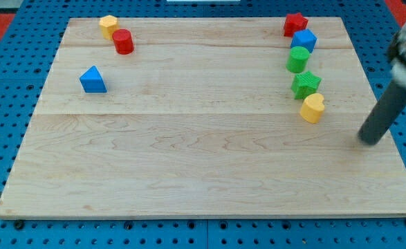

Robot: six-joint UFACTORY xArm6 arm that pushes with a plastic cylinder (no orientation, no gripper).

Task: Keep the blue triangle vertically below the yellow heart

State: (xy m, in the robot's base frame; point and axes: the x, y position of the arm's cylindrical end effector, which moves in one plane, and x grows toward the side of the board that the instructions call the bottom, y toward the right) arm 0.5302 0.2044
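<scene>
The blue triangle (93, 80) lies on the wooden board at the view's left, upper part. The yellow heart (312, 108) lies at the view's right, just below the green star (306, 84). My tip (370, 142) rests on the board near the right edge, to the right of and a little below the yellow heart, with a clear gap between them. It is far from the blue triangle.
At the right, a column runs upward from the heart: the green star, a green cylinder (298, 59), a blue block (303, 41), a red star (294, 24). At the top left are a yellow block (108, 25) and a red cylinder (123, 41).
</scene>
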